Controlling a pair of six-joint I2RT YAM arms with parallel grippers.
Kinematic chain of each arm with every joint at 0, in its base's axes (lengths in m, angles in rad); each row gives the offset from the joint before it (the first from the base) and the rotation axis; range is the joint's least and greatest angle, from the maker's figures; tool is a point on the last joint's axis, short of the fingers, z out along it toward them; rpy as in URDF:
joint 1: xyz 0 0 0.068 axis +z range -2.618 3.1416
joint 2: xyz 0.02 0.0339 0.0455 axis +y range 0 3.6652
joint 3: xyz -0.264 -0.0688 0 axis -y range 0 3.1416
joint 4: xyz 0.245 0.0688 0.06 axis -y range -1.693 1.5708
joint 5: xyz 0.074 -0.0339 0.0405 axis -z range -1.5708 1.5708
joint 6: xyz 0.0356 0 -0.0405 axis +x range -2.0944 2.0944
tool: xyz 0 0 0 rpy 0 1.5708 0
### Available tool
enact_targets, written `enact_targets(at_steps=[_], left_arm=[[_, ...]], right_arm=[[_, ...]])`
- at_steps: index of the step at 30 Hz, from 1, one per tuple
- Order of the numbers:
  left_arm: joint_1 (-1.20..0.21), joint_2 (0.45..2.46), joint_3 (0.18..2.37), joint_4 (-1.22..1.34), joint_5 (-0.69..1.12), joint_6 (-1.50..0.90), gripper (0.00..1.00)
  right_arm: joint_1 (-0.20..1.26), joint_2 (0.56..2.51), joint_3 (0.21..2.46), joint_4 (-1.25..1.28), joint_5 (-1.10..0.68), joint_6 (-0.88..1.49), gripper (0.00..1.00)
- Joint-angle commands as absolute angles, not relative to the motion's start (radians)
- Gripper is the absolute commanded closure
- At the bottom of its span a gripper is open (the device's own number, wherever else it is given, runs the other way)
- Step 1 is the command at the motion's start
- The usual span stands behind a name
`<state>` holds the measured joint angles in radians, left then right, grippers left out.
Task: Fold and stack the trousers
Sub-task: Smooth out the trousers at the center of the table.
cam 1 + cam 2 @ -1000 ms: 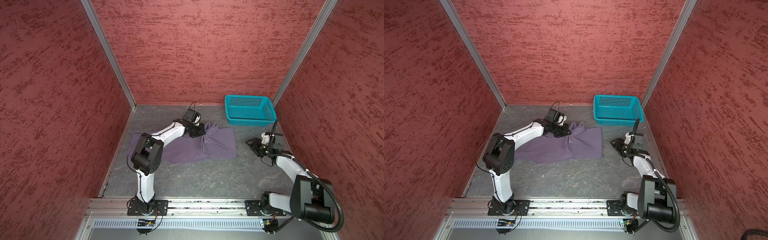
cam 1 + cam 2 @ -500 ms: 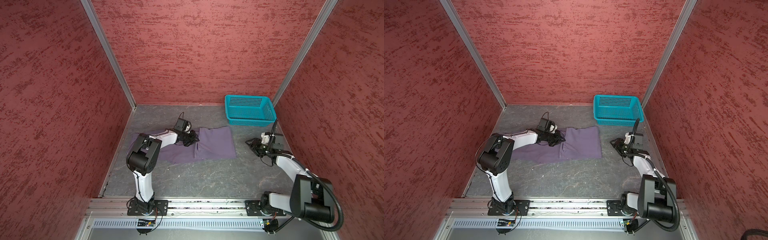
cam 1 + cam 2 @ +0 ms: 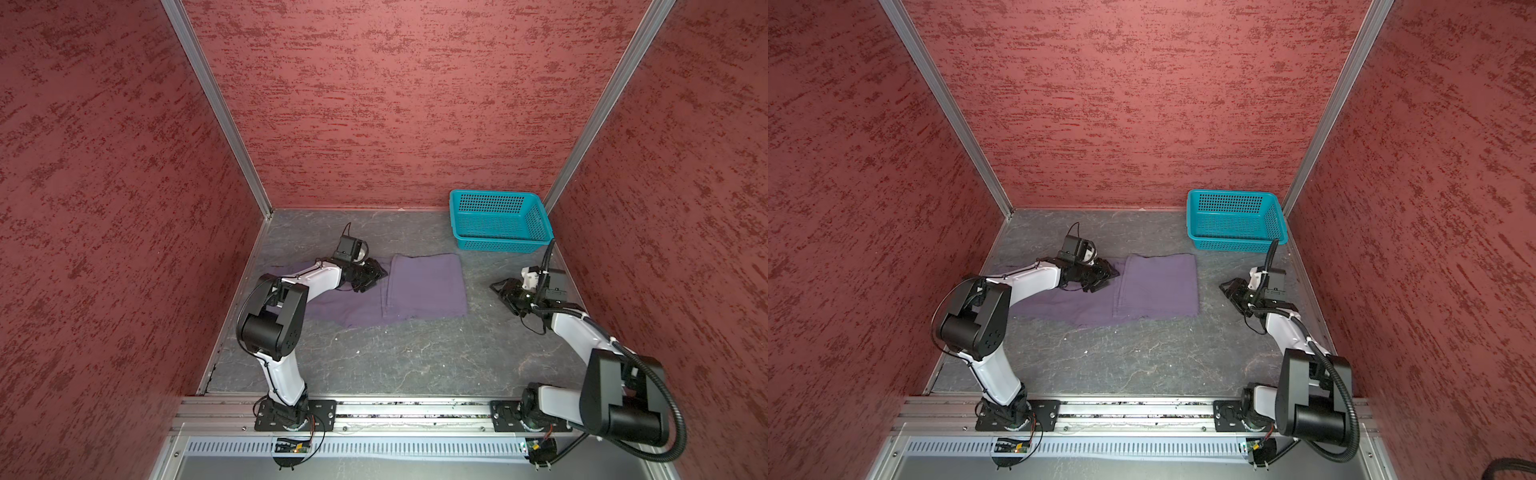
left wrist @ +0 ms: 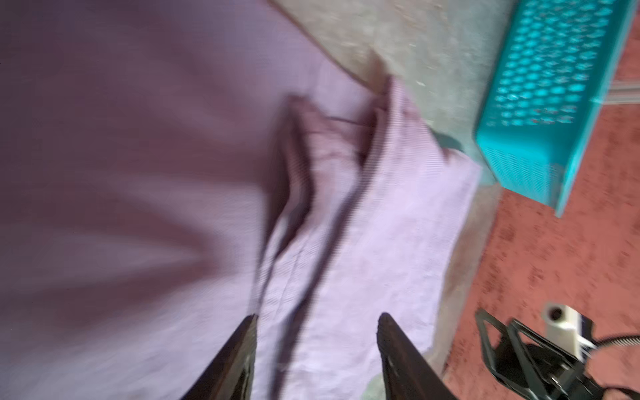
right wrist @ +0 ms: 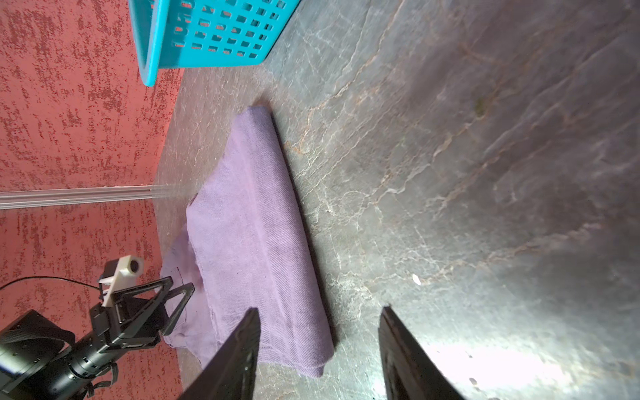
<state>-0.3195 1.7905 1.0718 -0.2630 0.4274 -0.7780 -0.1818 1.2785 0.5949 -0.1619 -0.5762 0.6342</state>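
The dusty-purple trousers (image 3: 424, 286) lie flat in the middle of the grey table in both top views (image 3: 1158, 286), their right part doubled over into a neat rectangle. My left gripper (image 3: 376, 276) hovers low over the fold's left edge. In its wrist view the left gripper (image 4: 317, 317) stands open with blurred cloth (image 4: 138, 173) below and nothing between the fingers. My right gripper (image 3: 500, 291) rests open to the right of the trousers, apart from them. In its wrist view the right gripper (image 5: 320, 310) faces the folded end (image 5: 249, 225).
A teal perforated basket (image 3: 498, 220) stands at the back right against the wall, also in a top view (image 3: 1235, 220). Red walls close in on three sides. A rail (image 3: 374, 409) with both arm bases runs along the front.
My left gripper drew the bunched cloth left and toward the front, laying the fold flat, then opened and let go. The right arm has not moved.
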Motion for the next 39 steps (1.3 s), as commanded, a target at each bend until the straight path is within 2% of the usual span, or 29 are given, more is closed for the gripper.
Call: enact_targets(at_steps=[1, 4, 7, 13, 20, 28, 33, 39], left_arm=[[-0.331, 1.718, 1.068, -0.345, 0.338, -0.753, 0.47], [-0.375, 1.685, 1.085, -0.398, 0.301, -0.729, 0.63], [-0.446, 1.695, 1.121, -0.436, 0.284, -0.708, 0.67], [-0.502, 1.814, 1.206, -0.470, 0.238, -0.681, 0.67], [-0.471, 1.902, 1.263, -0.502, 0.191, -0.689, 0.59], [-0.502, 1.943, 1.293, -0.470, 0.210, -0.707, 0.60], [-0.514, 1.966, 1.309, -0.468, 0.233, -0.712, 0.72], [-0.513, 1.944, 1.322, -0.491, 0.237, -0.710, 0.99]], right_arm=[[-0.188, 1.266, 0.585, -0.140, -0.591, 0.619, 0.44], [-0.188, 1.275, 0.590, -0.140, -0.592, 0.615, 0.45], [-0.187, 1.275, 0.584, -0.122, -0.601, 0.630, 0.45], [-0.188, 1.262, 0.580, -0.125, -0.611, 0.637, 0.46], [-0.188, 1.228, 0.582, -0.165, -0.586, 0.612, 0.46], [-0.188, 1.242, 0.588, -0.156, -0.598, 0.620, 0.46], [-0.189, 1.242, 0.583, -0.155, -0.599, 0.623, 0.46], [-0.188, 1.241, 0.577, -0.155, -0.592, 0.621, 0.46]])
